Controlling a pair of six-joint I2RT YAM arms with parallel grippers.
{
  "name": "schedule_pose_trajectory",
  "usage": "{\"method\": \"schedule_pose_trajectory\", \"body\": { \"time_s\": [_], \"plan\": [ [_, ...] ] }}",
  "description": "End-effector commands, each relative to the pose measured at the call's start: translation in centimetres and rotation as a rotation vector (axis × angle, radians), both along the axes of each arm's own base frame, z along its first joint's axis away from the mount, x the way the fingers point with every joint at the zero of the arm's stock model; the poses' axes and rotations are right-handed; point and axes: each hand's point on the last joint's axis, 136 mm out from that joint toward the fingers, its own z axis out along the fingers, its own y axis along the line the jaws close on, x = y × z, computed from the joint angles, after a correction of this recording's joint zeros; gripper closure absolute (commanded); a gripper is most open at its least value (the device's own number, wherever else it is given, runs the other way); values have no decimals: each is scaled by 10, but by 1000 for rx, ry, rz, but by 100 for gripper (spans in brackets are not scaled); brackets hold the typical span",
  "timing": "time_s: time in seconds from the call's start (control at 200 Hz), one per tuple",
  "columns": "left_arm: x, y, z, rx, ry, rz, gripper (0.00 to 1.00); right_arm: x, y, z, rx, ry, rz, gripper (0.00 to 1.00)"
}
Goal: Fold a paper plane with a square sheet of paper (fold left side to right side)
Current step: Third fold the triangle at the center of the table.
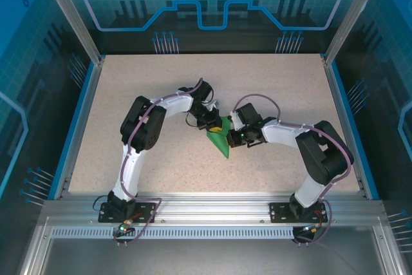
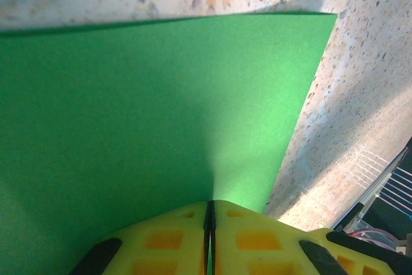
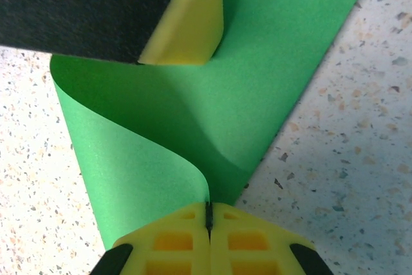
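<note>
At the middle of the desk, well clear of every edge, the left end effector and right end effector are each clamping the curling green sheet of paper lying between them.

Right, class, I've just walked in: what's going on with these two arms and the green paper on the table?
Both arms meet at the middle of the table over the green sheet of paper. The left tool is shut on one edge of it, and the right tool is shut on another. Between them the paper arches up in a soft bend, not yet pressed into a crease.
</note>
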Motion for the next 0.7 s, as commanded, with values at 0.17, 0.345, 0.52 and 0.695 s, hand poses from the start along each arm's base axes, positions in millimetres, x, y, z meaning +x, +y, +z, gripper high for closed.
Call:
{"method": "schedule_pose_trajectory", "body": {
  "time_s": [0.17, 0.345, 0.52, 0.695],
  "plan": [
    [-11, 5, -22, 54, 39, -20, 89, 9, -4, -1, -8, 16, -35, 100],
    [-12, 6, -23, 56, 43, -19, 89, 8, -6, -5, -16, 24, -38, 100],
    [-12, 6, -24, 56, 43, -20, 89, 7, -7, -8, -25, 32, -38, 100],
    [-12, 6, -24, 57, 45, -19, 89, 8, -8, -9, -28, 30, -43, 100]
  ]
}}
